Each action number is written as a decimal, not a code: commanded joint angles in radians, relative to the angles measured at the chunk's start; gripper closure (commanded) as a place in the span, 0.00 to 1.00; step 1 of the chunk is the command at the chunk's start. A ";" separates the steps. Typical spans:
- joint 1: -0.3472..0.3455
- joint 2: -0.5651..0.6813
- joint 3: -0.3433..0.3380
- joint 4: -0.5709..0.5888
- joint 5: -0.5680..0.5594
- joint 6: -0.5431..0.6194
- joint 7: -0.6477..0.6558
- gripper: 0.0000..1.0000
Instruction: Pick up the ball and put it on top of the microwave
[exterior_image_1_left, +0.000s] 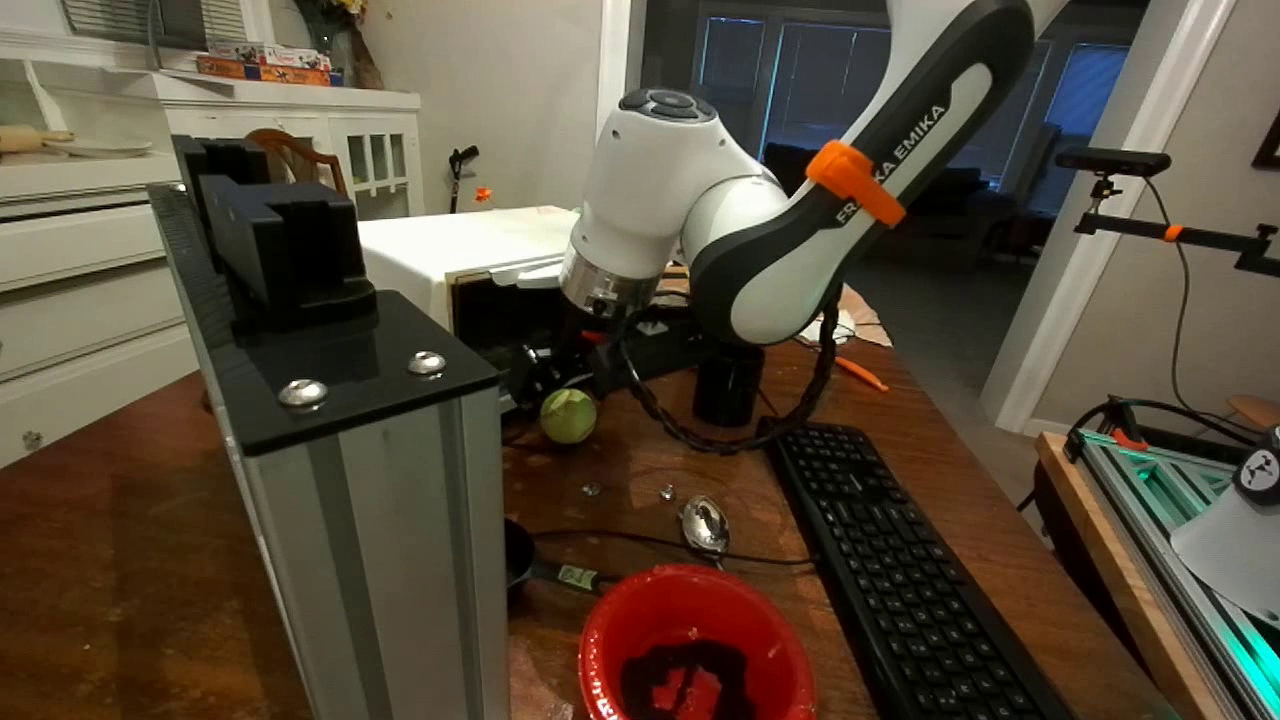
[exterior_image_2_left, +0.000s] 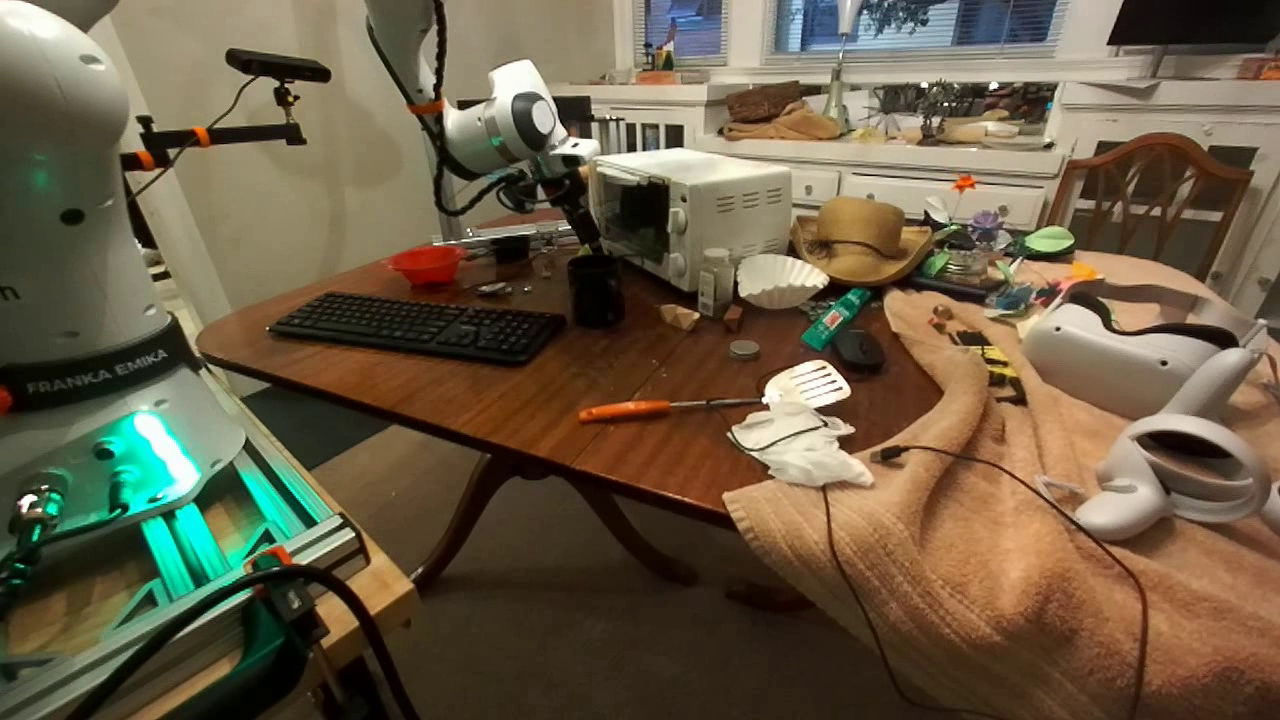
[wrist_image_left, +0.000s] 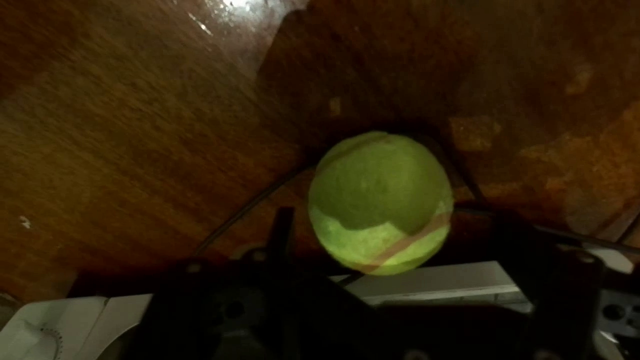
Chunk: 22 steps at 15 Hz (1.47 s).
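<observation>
The yellow-green ball (exterior_image_1_left: 568, 416) rests on the wooden table in front of the microwave (exterior_image_1_left: 470, 240). The microwave is white with a flat top and dark front; it also shows in an exterior view (exterior_image_2_left: 715, 200). In the wrist view the ball (wrist_image_left: 380, 200) sits between the dark fingers of my gripper (wrist_image_left: 395, 216), with a gap on each side. The gripper is open. The microwave's white lower edge (wrist_image_left: 435, 282) lies just behind the ball. In an exterior view the gripper (exterior_image_2_left: 583, 225) is low by the microwave's front, and the black mug mostly hides the ball.
A black mug (exterior_image_2_left: 596, 290) stands close to the gripper. A keyboard (exterior_image_2_left: 420, 325), a red bowl (exterior_image_1_left: 697, 640) and a spoon (exterior_image_1_left: 706, 525) lie nearby. A tall grey column (exterior_image_1_left: 370, 540) stands beside the ball. A thin dark cable (wrist_image_left: 255, 202) runs by the ball.
</observation>
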 joint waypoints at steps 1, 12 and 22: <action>0.027 0.032 -0.026 0.026 0.037 -0.016 -0.015 0.02; 0.035 0.038 -0.033 0.032 0.051 -0.031 -0.030 0.58; -0.024 -0.224 0.090 -0.119 0.136 -0.182 -0.201 0.58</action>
